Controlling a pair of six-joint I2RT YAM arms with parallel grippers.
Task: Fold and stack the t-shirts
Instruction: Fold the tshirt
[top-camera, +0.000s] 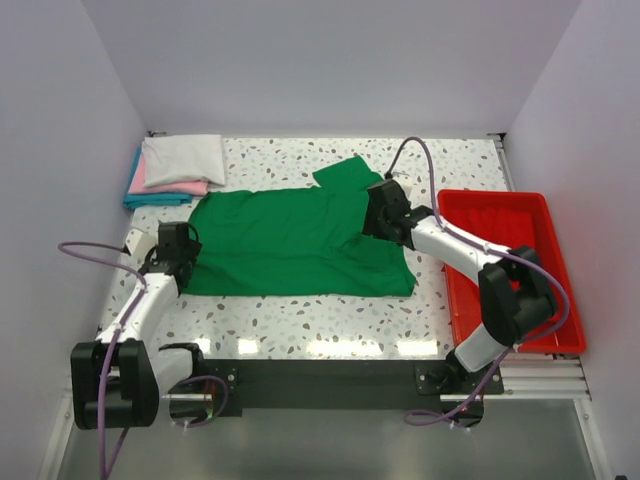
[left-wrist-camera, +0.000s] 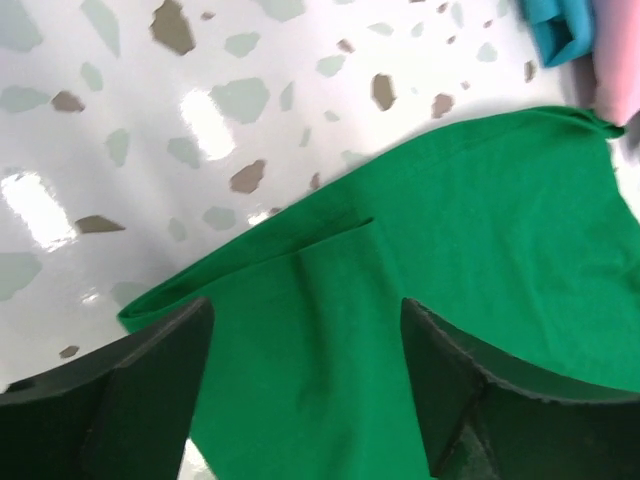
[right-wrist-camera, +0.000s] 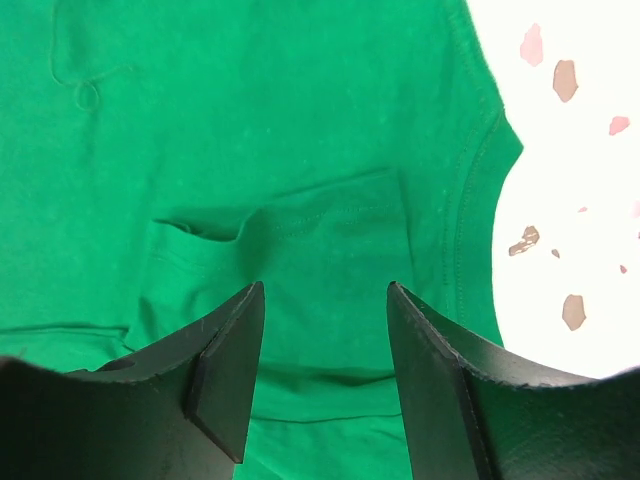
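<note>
The green t-shirt (top-camera: 300, 240) lies flat on the speckled tabletop (top-camera: 300, 322), roughly at its centre. In the top view its long axis runs left to right, parallel to the near edge. One short sleeve (top-camera: 345, 172) juts from the far edge near the right end, so the shoulder end points right, toward the red tray (top-camera: 510, 215). The opposite end points left. The near edge is straight and the right end is slightly wider than the left.

The left jaws are spread apart over the near left corner of the shirt. The left wrist view shows a folded layer of green cloth (left-wrist-camera: 420, 270) between the two pads, with nothing pinched. It cannot be told whether the tips touch the cloth.

The right jaws are also spread, above the far right part of the shirt, just beside the sleeve. The right wrist view shows a folded flap with a stitched hem (right-wrist-camera: 330, 225) and a curved ribbed edge (right-wrist-camera: 470, 200) bordering bare tabletop. No cloth is gripped.

At the far left corner is a stack of folded shirts, with the white t-shirt (top-camera: 183, 158) on top, the pink t-shirt (top-camera: 178, 187) beneath and the teal t-shirt (top-camera: 150, 199) lowest. The stack lies just beside the green shirt's far left corner.
</note>
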